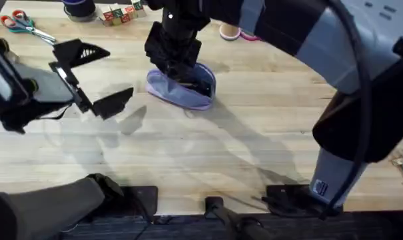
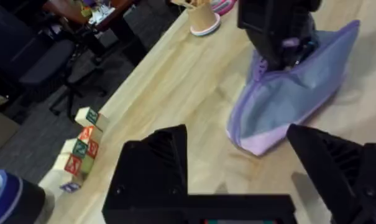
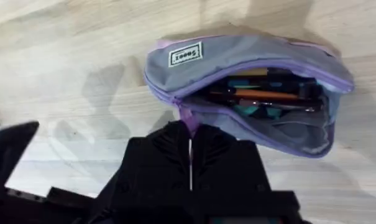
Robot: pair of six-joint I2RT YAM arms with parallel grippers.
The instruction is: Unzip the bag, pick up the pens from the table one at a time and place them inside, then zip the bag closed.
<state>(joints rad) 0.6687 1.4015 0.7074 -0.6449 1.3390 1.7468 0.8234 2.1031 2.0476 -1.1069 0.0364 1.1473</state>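
The right gripper point(image 3: 190, 134), fingers pressed together, pinches the bag's point(image 3: 250, 93) zip; its wrist camera reveals pens point(image 3: 262, 94) inside. The left gripper point(image 1: 98, 75) hangs wide open, empty, above the tabletop point(image 1: 208, 153).

My overhead camera looks down and forward across the light wooden plank table point(image 1: 254, 153). Both wrist cameras sit close, sharing the soft lavender fabric pouch point(image 1: 181, 90) point(image 2: 287, 99) point(image 3: 237, 68).

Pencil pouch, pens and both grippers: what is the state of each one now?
Pencil pouch: lying on the table, zip open.
Pens: inside the pouch.
Right gripper: shut on the zip pull.
Left gripper: open, holding nothing, beside the pouch.
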